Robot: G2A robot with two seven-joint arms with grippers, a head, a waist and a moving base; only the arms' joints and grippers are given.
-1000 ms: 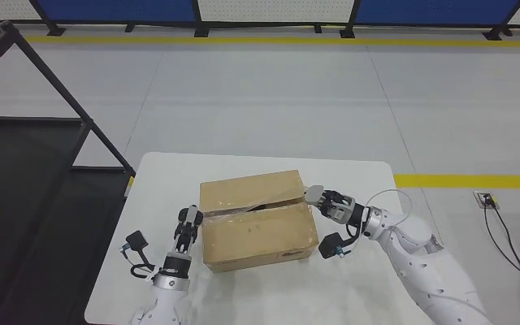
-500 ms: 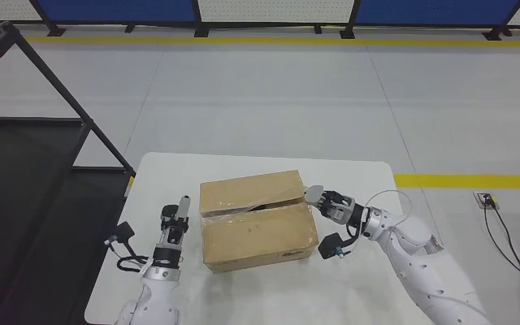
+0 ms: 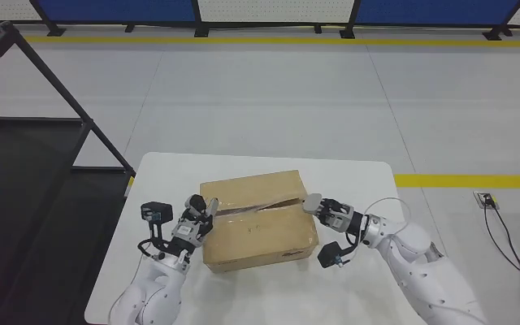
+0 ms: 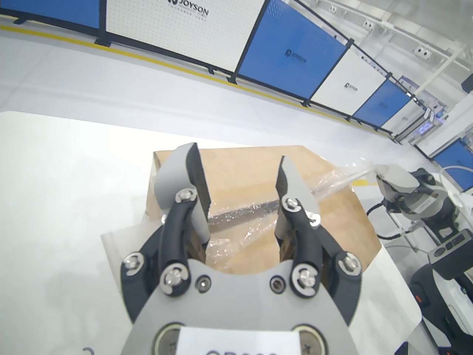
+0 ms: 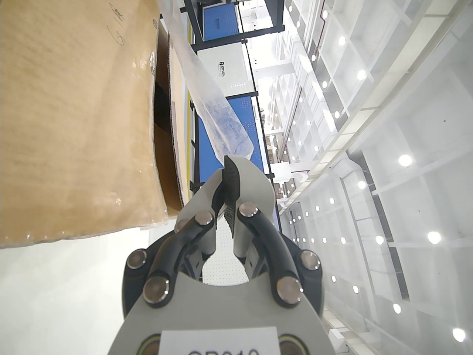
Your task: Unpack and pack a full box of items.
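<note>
A brown cardboard box (image 3: 258, 219) lies in the middle of the white table, its top flaps slightly parted along the seam. A strip of clear tape (image 5: 207, 112) is peeled up from the seam at the box's right end. My right gripper (image 5: 229, 166) is shut on the end of that strip, just off the box's right edge (image 3: 313, 203). My left gripper (image 4: 238, 175) is open at the box's left end (image 3: 203, 213), its fingers (image 4: 192, 175) astride the taped seam (image 4: 236, 223). The box (image 4: 251, 164) contents are hidden.
The table (image 3: 349, 179) has bare surface behind and to both sides of the box. A black metal rack (image 3: 49, 203) stands close to the table's left edge. Blue and white fence panels (image 3: 276, 10) line the far floor.
My left gripper swung out to the left of the box, then came back up onto its left end over the seam. My right gripper shifted slightly, still holding the tape.
</note>
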